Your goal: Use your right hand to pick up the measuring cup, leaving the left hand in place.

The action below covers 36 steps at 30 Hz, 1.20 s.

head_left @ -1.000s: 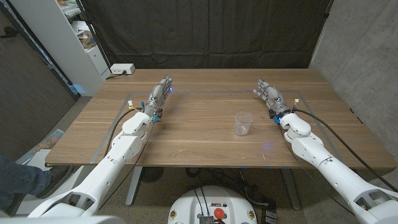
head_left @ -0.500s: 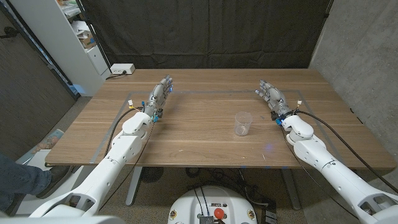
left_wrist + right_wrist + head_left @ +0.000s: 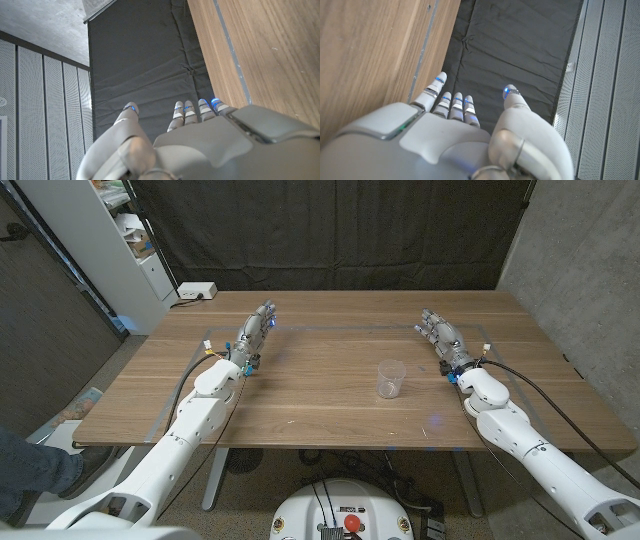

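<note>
The clear measuring cup (image 3: 391, 378) is standing upright on the wooden table (image 3: 320, 405), near its middle and toward the robot's right. The right hand (image 3: 444, 340) is sitting well apart from the cup, farther right and back, fingers (image 3: 451, 104) extended side by side with the thumb apart, gripping nothing. The left hand (image 3: 255, 332) is reaching over the table's left part, fingers (image 3: 192, 111) straight and empty.

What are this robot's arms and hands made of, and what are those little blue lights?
Both arms have smooth, rounded white shells with black cables running along the forearms. The left hand and right hand look like grey metal, with jointed fingers and coloured wiring at the wrists. Small blue lights glow near the fingertips; their purpose isn't visible.
</note>
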Each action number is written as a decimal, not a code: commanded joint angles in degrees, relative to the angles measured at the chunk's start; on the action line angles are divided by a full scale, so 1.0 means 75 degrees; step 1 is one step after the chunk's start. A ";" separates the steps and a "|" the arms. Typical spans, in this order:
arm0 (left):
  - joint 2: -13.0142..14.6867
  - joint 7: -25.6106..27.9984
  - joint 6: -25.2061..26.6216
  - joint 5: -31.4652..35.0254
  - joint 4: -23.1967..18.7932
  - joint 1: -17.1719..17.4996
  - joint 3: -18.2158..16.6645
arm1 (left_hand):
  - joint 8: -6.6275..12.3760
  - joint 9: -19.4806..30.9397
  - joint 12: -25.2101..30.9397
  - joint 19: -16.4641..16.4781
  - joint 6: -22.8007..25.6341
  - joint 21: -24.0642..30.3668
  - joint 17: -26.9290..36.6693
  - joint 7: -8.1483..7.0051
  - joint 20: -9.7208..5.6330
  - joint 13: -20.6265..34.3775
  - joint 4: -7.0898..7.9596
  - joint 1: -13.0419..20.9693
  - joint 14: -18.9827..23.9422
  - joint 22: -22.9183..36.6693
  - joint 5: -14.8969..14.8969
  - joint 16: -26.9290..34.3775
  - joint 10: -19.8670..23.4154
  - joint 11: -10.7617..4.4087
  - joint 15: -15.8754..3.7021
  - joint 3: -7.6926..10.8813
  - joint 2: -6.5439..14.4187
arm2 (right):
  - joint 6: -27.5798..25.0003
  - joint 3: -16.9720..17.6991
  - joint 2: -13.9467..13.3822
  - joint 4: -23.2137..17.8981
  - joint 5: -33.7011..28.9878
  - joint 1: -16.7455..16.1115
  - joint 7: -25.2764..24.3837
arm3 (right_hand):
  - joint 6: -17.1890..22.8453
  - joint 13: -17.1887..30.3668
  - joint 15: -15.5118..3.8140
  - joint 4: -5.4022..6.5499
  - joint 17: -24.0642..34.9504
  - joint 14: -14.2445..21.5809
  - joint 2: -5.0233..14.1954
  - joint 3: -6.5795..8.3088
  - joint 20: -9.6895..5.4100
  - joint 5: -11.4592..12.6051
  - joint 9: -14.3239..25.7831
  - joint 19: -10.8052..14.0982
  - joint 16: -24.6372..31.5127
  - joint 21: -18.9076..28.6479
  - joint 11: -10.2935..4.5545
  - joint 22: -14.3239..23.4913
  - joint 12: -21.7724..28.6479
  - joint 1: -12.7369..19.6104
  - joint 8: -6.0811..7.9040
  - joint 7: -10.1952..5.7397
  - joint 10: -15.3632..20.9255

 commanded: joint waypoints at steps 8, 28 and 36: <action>0.0009 0.0009 0.0032 0.0041 -0.0005 -0.0087 0.0017 | -0.0033 0.0026 -0.0011 -0.0049 0.0062 -0.0001 0.0045 0.0009 -0.0006 0.0039 -0.0058 0.0076 0.0019 0.0038 -0.0005 0.0020 0.0065 -0.0011 -0.0022 0.0036 0.0024 | 0.0101 0.0216 -0.0232 -0.0348 0.0052 -0.0453 -0.0193 | 0.0049 0.0028 0.0018 -0.0039 0.0008 0.0025 -0.0025 -0.0022 -0.0009 0.0007 0.0023 -0.0058 0.0028 0.0033 -0.0004 0.0036 0.0035 0.0044 0.0038 -0.0021 0.0033; 0.0001 -0.0036 0.0078 0.0022 0.0090 -0.0070 0.0038 | -0.0045 0.0027 -0.0024 -0.0053 0.0062 -0.0005 0.0046 -0.0004 -0.0008 0.0041 -0.0080 0.0078 0.0019 0.0039 -0.0013 0.0011 0.0077 -0.0038 -0.0009 0.0034 0.0038 | 0.0301 0.0321 -0.0410 -0.0582 -0.0004 -0.0826 -0.0237 | 0.0041 0.0028 0.0026 -0.0061 0.0000 0.0003 -0.0064 -0.0060 0.0008 0.0009 0.0023 -0.0098 0.0017 0.0032 -0.0002 0.0036 0.0031 0.0059 0.0032 -0.0014 0.0031; -0.0006 -0.0097 0.0067 0.0075 0.0184 -0.0189 0.0070 | -0.0048 0.0027 -0.0026 -0.0058 0.0062 -0.0007 0.0046 -0.0009 -0.0004 0.0041 -0.0087 0.0078 0.0024 0.0040 -0.0016 0.0010 0.0085 -0.0020 -0.0020 0.0033 0.0041 | 0.0380 0.0360 -0.0449 -0.0715 -0.0027 -0.0987 -0.0305 | 0.0025 0.0028 0.0032 -0.0066 -0.0001 -0.0011 -0.0076 -0.0074 0.0012 0.0011 0.0023 -0.0108 0.0012 0.0032 0.0006 0.0036 0.0026 0.0062 0.0026 -0.0019 0.0021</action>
